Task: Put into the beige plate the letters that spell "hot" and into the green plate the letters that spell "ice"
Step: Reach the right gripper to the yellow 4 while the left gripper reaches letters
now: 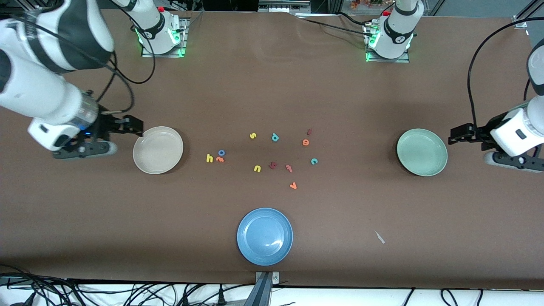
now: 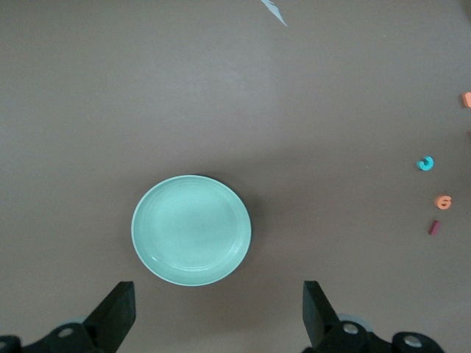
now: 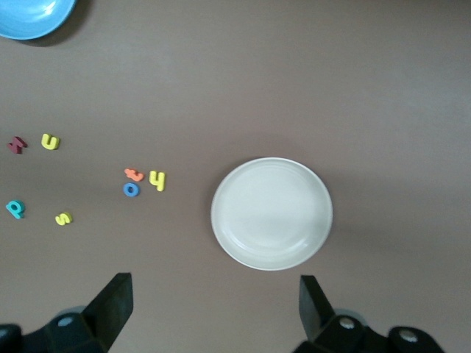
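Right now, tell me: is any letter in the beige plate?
No, the beige plate holds nothing; the h, o and t lie on the table beside it.

No printed labels or brands legible. Only readable characters are the foam letters on the counter: yellow h, blue o, teal c, yellow s, yellow u.

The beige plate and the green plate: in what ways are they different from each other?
The beige plate is cream coloured; the green plate is pale mint. The beige plate lies toward the right arm's end of the table, the green plate toward the left arm's end. The yellow h lies close to the beige plate; the teal c lies well away from the green plate. Both are round, shallow and empty.
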You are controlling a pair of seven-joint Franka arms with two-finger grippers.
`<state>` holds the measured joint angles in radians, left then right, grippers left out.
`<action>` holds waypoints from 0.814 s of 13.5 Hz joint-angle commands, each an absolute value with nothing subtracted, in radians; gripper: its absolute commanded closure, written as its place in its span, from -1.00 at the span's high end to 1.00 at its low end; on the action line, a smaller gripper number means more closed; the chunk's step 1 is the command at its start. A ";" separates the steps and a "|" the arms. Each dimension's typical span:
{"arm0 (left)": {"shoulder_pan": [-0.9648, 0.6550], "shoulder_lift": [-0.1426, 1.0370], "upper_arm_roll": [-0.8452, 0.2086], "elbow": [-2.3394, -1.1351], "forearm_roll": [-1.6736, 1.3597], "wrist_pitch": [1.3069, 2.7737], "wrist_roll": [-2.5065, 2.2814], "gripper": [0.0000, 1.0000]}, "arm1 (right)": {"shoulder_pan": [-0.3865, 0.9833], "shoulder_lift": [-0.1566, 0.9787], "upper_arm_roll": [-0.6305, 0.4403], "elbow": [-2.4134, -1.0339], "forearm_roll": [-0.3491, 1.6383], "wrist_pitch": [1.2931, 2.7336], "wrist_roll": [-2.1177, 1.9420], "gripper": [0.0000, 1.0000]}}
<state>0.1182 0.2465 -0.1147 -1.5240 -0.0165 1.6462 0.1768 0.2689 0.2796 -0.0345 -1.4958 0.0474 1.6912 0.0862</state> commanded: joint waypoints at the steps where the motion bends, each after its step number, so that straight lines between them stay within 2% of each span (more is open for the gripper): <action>1: 0.121 0.232 -0.120 -1.528 0.000 1.614 0.181 1.00 | 0.319 0.386 -0.041 -1.419 0.067 1.721 0.104 1.00; 2: 0.126 0.232 -0.118 -1.526 0.002 1.606 0.183 1.00 | 0.342 0.400 -0.040 -1.443 0.069 1.773 0.106 0.99; 7: 0.129 0.207 -0.118 -1.517 -0.011 1.605 0.186 1.00 | 0.339 0.377 0.060 -1.747 0.054 2.115 0.187 0.99; 11: 0.129 0.218 -0.118 -1.514 -0.014 1.605 0.192 1.00 | 0.337 0.402 0.072 -1.937 0.041 2.365 0.198 0.99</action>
<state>0.1275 0.2201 -0.1176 -1.5194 -0.0165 1.6223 0.1785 0.3454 0.4254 0.0647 -1.8193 0.0490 2.2461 0.1852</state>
